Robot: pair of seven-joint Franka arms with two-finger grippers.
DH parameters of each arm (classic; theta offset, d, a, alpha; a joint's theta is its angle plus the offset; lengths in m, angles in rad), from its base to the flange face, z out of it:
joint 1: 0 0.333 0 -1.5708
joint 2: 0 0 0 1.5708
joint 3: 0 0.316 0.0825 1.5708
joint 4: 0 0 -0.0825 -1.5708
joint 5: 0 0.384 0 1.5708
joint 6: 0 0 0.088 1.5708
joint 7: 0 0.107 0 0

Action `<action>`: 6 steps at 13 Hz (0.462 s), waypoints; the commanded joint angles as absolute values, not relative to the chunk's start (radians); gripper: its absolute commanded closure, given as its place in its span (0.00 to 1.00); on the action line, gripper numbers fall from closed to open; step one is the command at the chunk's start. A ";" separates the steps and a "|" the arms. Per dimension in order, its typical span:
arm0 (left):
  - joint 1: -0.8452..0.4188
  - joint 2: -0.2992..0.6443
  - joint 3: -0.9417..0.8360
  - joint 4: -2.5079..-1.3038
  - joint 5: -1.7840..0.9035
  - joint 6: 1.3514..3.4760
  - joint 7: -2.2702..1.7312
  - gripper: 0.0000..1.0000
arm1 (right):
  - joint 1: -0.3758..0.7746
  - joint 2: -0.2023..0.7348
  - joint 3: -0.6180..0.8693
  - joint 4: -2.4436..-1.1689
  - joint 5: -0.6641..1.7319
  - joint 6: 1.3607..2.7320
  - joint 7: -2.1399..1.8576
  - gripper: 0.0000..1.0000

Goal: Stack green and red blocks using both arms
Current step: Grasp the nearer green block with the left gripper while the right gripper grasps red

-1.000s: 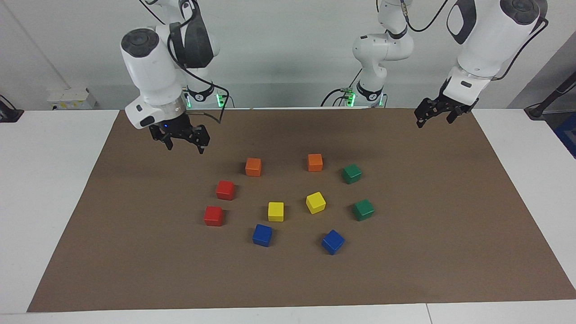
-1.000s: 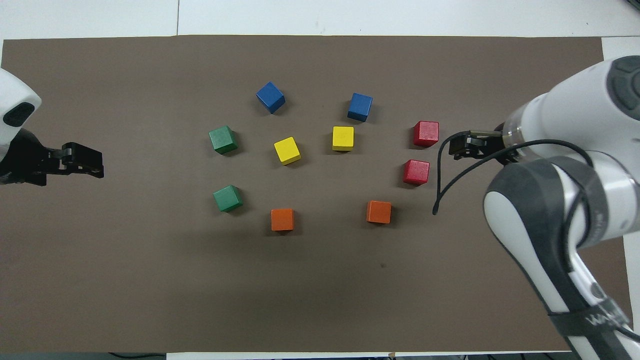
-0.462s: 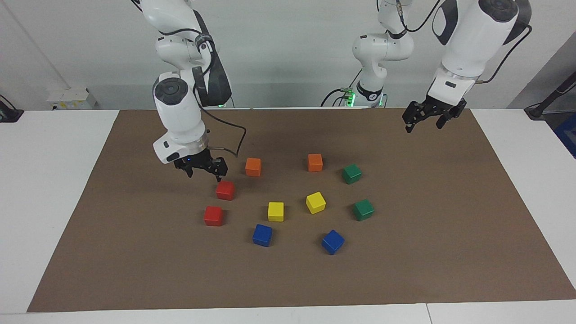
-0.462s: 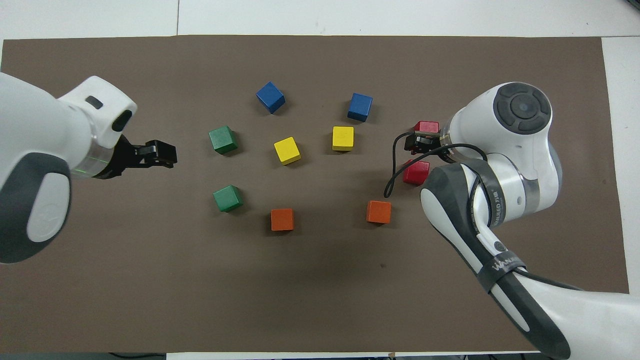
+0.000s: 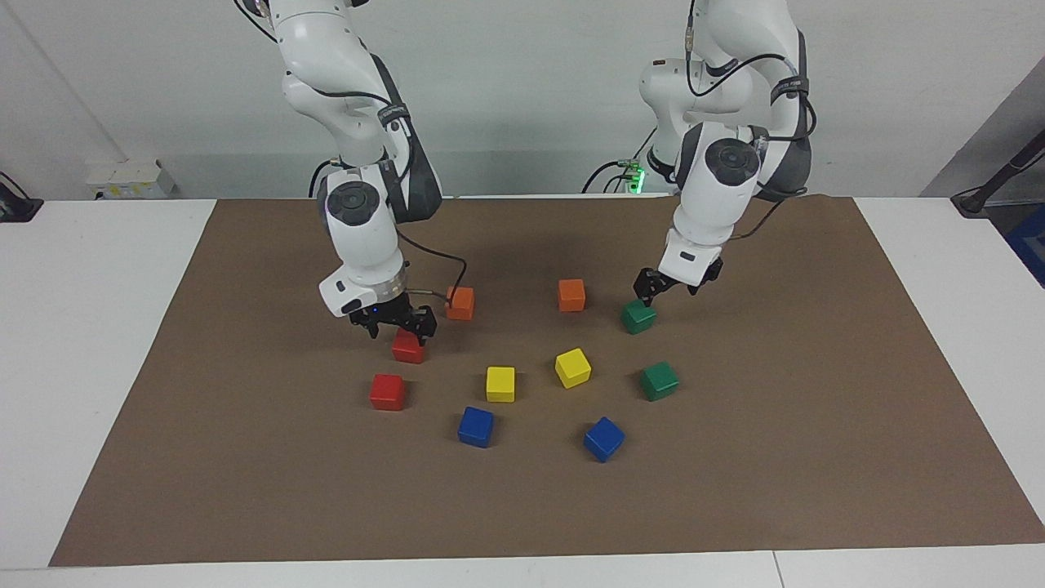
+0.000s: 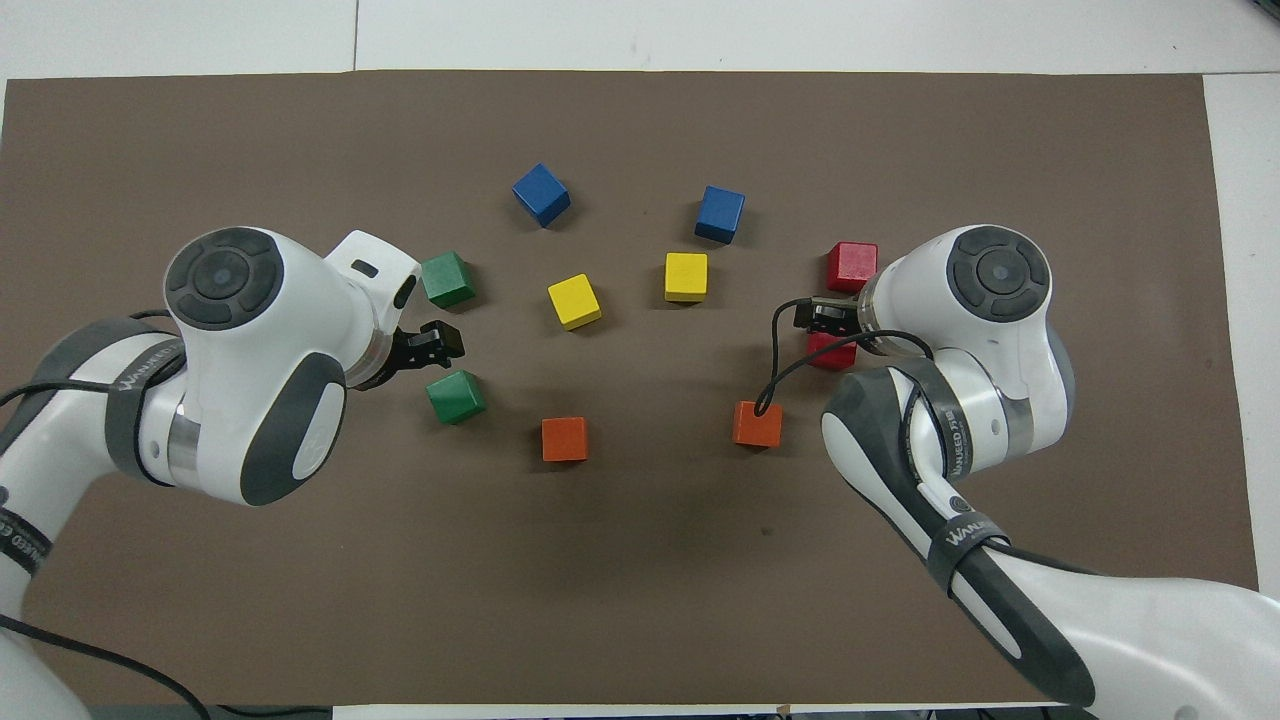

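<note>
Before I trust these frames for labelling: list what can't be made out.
- Overhead view: the red block nearer the robots is mostly covered by the right gripper.
- Facing view: contact between that gripper and the block cannot be told.
- Facing view: gap between left gripper and green block unclear.

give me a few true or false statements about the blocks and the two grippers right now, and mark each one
1. The right gripper is over a red block. True.
2. The left gripper holds a green block in the air. False: both green blocks lie on the mat.
3. A red block is stacked on the other red block. False: they lie apart.
4. Both grippers are open. True.
5. No block is stacked yet. True.
</note>
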State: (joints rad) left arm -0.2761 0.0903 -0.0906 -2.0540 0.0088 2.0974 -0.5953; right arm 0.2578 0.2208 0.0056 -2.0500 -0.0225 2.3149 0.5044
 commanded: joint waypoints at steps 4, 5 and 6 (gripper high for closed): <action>-0.334 0.124 -0.075 -2.135 0.000 2.226 -0.738 0.00 | 0.278 0.216 0.006 -2.126 -0.017 2.418 0.526 0.00; -0.342 0.127 -0.075 -2.143 0.000 2.238 -0.748 0.00 | 0.278 0.221 0.006 -2.128 -0.017 2.425 0.526 0.00; -0.344 0.132 -0.075 -2.155 0.000 2.250 -0.749 0.00 | 0.278 0.230 0.006 -2.128 -0.017 2.433 0.525 0.00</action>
